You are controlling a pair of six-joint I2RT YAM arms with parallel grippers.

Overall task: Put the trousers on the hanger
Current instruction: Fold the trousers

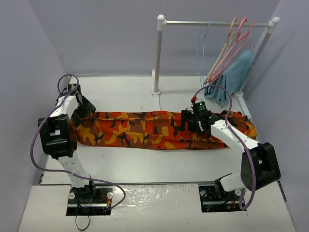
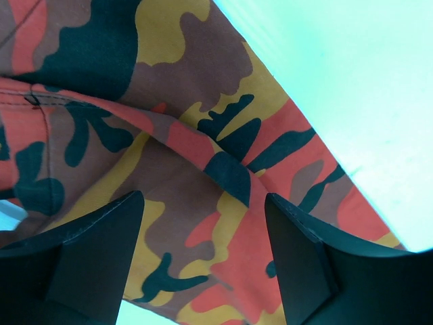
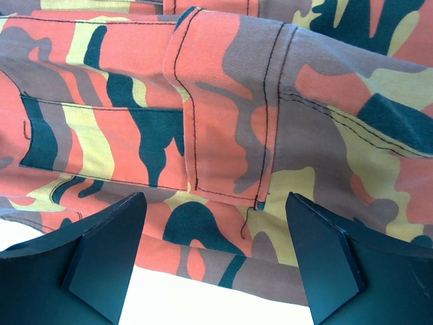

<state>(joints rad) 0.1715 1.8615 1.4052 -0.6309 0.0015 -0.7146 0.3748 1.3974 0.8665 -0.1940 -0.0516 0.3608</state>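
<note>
The trousers (image 1: pixel 159 130) lie stretched on the bench (image 1: pixel 145 164) before the rack (image 1: pixel 158 58), soft and limp, so you should pinch a thick seam; left gripper (image 2: pixel 203 210) and right gripper (image 3: pixel 213 203) both hover released over them

The left arm (image 1: pixel 58 133) rises from its base at 7 o'clock to 9 o'clock, its wrist bent down, the left gripper (image 2: pixel 203 200) with jaws spread wide. The right arm (image 1: pixel 231 135) leans from 5 o'clock toward centre, the right gripper (image 3: pixel 213 200) facing 9 o'clock, fingers parted
</note>
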